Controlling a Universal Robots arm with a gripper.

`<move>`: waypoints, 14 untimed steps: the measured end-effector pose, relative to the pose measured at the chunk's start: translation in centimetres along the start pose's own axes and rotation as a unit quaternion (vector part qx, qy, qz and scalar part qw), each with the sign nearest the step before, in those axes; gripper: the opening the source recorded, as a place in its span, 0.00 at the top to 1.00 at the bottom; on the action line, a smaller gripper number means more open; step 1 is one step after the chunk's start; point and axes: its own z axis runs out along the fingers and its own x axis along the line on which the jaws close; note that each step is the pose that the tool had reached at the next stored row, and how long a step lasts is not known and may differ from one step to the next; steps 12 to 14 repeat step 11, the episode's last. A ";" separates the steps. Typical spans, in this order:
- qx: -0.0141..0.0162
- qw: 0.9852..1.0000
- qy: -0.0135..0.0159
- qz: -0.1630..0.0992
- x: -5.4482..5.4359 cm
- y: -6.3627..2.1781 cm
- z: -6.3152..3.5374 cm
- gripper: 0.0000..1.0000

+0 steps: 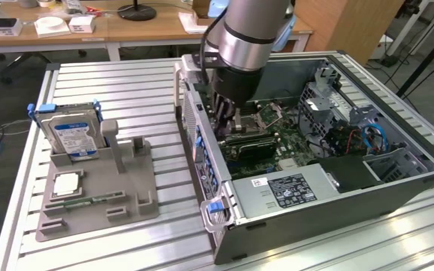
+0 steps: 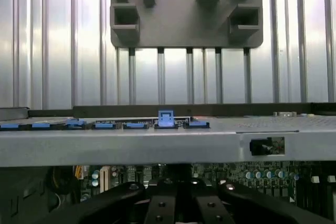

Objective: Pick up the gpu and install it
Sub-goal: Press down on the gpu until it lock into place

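Observation:
The gpu [image 1: 248, 148], a dark card with a black cooler block, lies low inside the open computer case [image 1: 352, 203], across the green motherboard and close to the case's rear wall. My gripper [image 1: 221, 129] reaches down into the case over the end of the card nearest that wall. In the wrist view the black fingers [image 2: 157, 205] meet at the middle with nothing showing between them, so the gripper [image 2: 178, 205] is shut. It pinches nothing; whether it touches the card's edge is hidden. The case's grey rear rim [image 2: 157, 148] crosses that view, with the motherboard [image 2: 252, 174] below it.
On the slatted table at the exterior view's left, a grey fixture [image 1: 126, 186] holds a silver hard drive [image 1: 70, 132] with a blue label, a memory stick [image 1: 89, 200] and a processor chip [image 1: 65, 184]. A power supply [image 1: 289, 189] and drive cages [image 1: 330, 107] crowd the case.

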 end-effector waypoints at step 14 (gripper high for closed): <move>0.000 1.000 -0.003 0.000 -0.1 -1.49 -0.15 0.89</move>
